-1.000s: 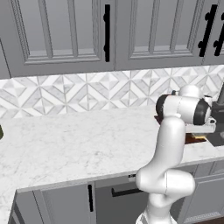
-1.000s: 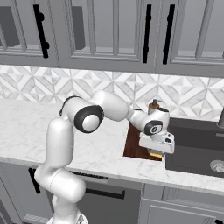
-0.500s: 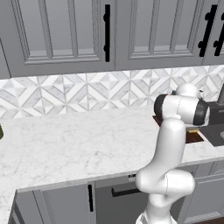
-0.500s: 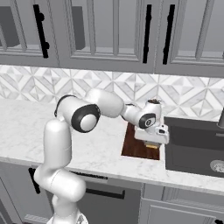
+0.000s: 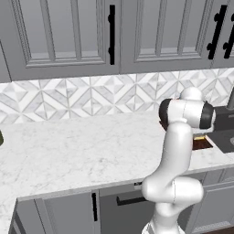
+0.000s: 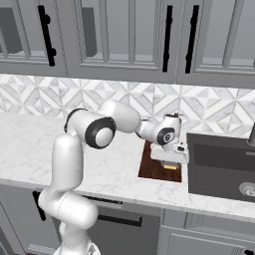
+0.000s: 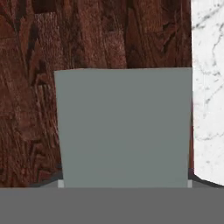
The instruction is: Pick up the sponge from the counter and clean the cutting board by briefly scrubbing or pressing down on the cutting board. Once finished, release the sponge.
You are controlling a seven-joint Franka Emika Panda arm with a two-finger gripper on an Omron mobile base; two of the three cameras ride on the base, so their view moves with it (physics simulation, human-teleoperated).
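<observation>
Close under our gripper (image 6: 171, 164), one sponge (image 7: 124, 129) sits grey side up on the one cutting board (image 7: 35, 87), directly below the hand, as we slide it across the board. The fingers appear closed on the sponge, though we cannot see them clearly. From the right base view a yellow sliver shows beneath the hand. Beyond, the board lies long axis front to back on the counter (image 6: 30, 149), near the dark sink (image 6: 221, 167).

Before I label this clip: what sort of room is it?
Likely a rendered kitchen: grey panelled wall cabinets, a white marble-look counter with a dark sink, and a reddish-brown wooden cutting board.
</observation>
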